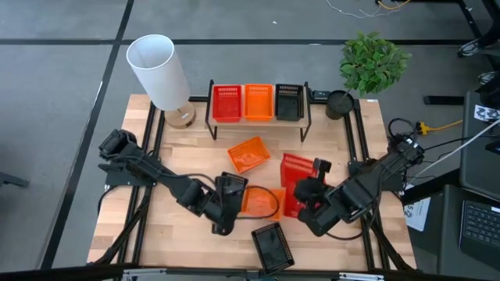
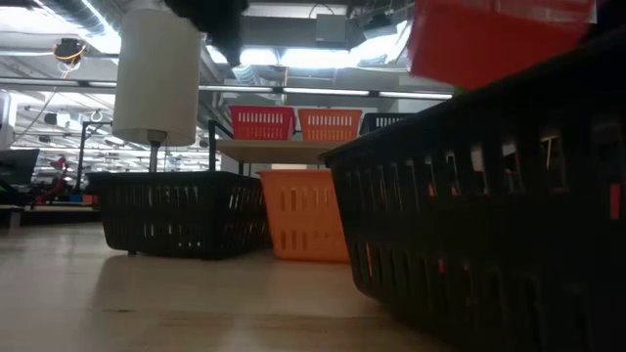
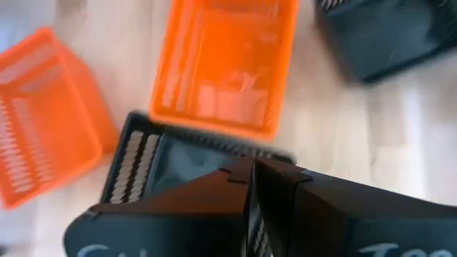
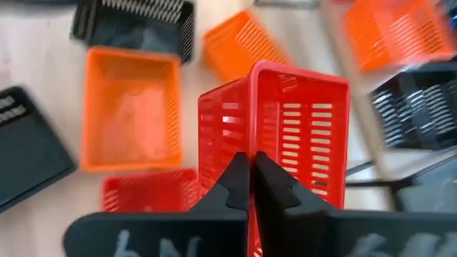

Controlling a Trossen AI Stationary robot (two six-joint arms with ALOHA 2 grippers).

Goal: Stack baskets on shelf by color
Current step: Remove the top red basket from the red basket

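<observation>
Looking down: I see the left gripper [image 1: 224,204] at about 7 o'clock of table centre and the right gripper [image 1: 311,190] at about 4 o'clock.
Left jaws: shut and empty above a black basket [image 3: 153,153]; my left wrist view shows nothing caught between the fingers, which the high view hides under the arm.
Right jaws: clamped on the wall of a red basket [image 4: 285,135], tilted on edge; the right wrist view shows this.
Second red basket: it lies under the lifted one [image 4: 146,191].
Shelf: the shelf [image 1: 259,119] stands at 12 o'clock on the table, holding a red [image 1: 226,101], an orange [image 1: 258,101] and a black basket [image 1: 288,101], left to right, side by side.
Loose baskets: a tilted orange one [image 1: 248,154] near centre; another orange one [image 1: 262,203] between the grippers; a black one [image 1: 273,245] at 6 o'clock, near the front edge.
Low view: that black basket [image 2: 489,215] fills the right half and blocks most of the table for me.
Around: a white lamp [image 1: 160,70] at 10 o'clock, a potted plant [image 1: 371,62] at 2 o'clock.
Room: bare wood [image 1: 141,226] by the left edge.
</observation>
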